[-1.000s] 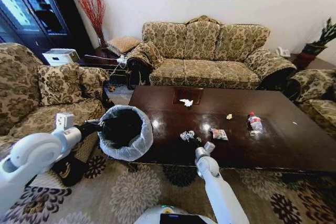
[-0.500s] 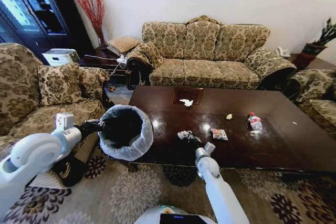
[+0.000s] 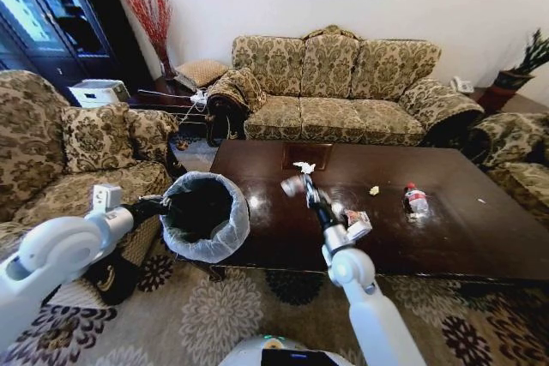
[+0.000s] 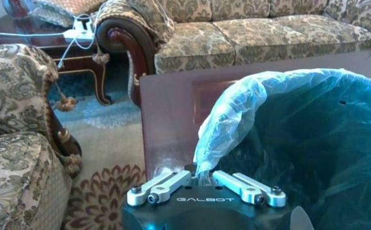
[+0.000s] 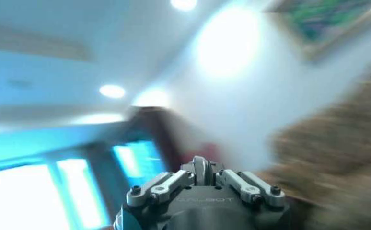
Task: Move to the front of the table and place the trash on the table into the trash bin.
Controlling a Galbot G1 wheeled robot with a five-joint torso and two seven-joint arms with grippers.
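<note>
- Currently, right gripper [image 3: 298, 183] is raised above the desk [image 3: 446, 229], pinching a crumpled wrapper [image 3: 292, 184].
- Left gripper [image 4: 202, 179] clamps the trash bin [image 3: 206, 216] rim; its fingertips are hidden by the liner.

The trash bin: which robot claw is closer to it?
Left. The left claw is clamped right on the trash bin rim, pinching its bag. The right claw is up above the table, off beside the bin, holding a crumpled wrapper.
</note>
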